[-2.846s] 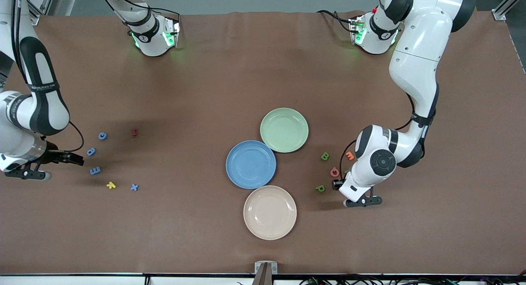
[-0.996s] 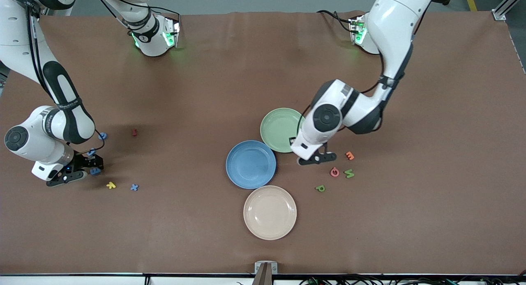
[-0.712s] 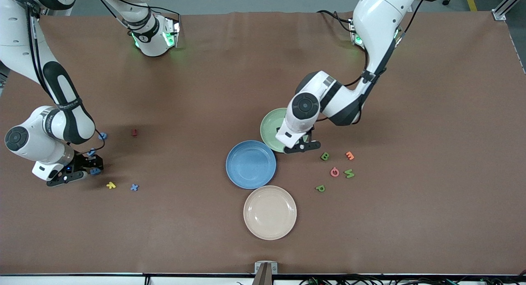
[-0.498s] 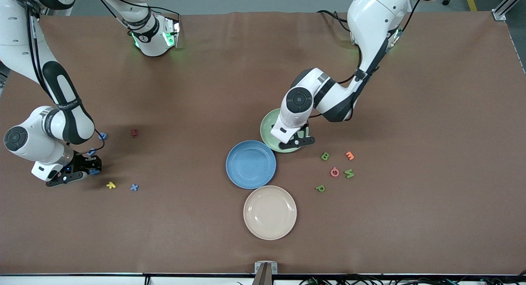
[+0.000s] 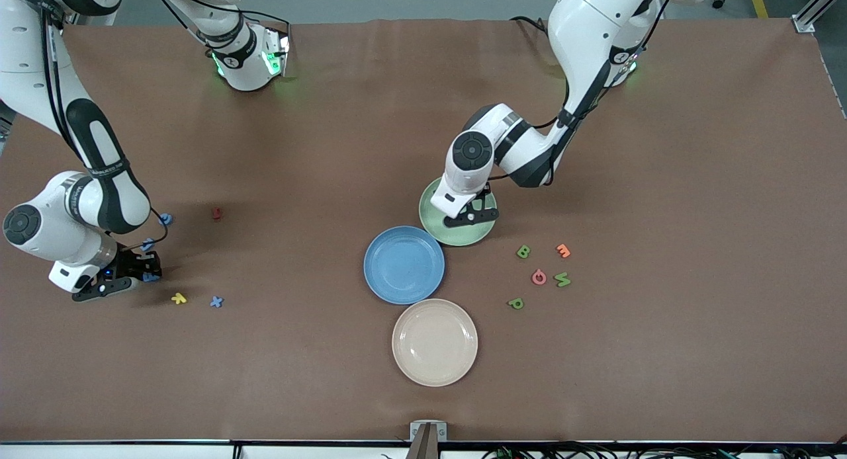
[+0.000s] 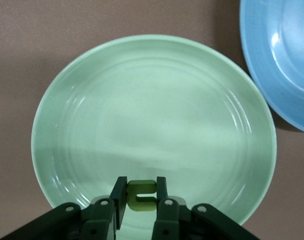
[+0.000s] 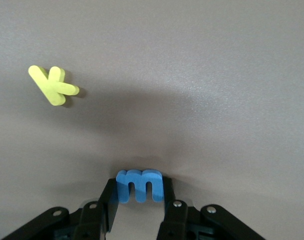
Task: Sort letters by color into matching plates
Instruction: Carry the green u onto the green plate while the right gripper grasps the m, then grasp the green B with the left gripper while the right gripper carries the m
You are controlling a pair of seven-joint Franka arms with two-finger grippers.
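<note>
My left gripper (image 5: pixel 474 215) hangs over the pale green plate (image 5: pixel 456 235), shut on a small green letter (image 6: pixel 142 196); the plate (image 6: pixel 152 115) under it holds nothing. Three green letters (image 5: pixel 523 251) (image 5: pixel 562 280) (image 5: pixel 515 303) lie on the table toward the left arm's end. My right gripper (image 5: pixel 144 274) is low at the table toward the right arm's end, shut on a blue letter (image 7: pixel 140 184). More blue letters (image 5: pixel 165 219) (image 5: pixel 147 245) (image 5: pixel 216 301) lie around it. The bare blue plate (image 5: pixel 403 265) touches the green one.
A cream plate (image 5: pixel 434 342) sits nearer the front camera than the blue plate. An orange letter (image 5: pixel 562 250) and a pink one (image 5: pixel 538 277) lie among the green letters. A yellow letter (image 5: pixel 178 299) and a red one (image 5: pixel 216 213) lie by the blue letters.
My left gripper has carried the green letter from beside the loose letters to over the green plate. My right gripper has closed on the blue letter and come down toward the table.
</note>
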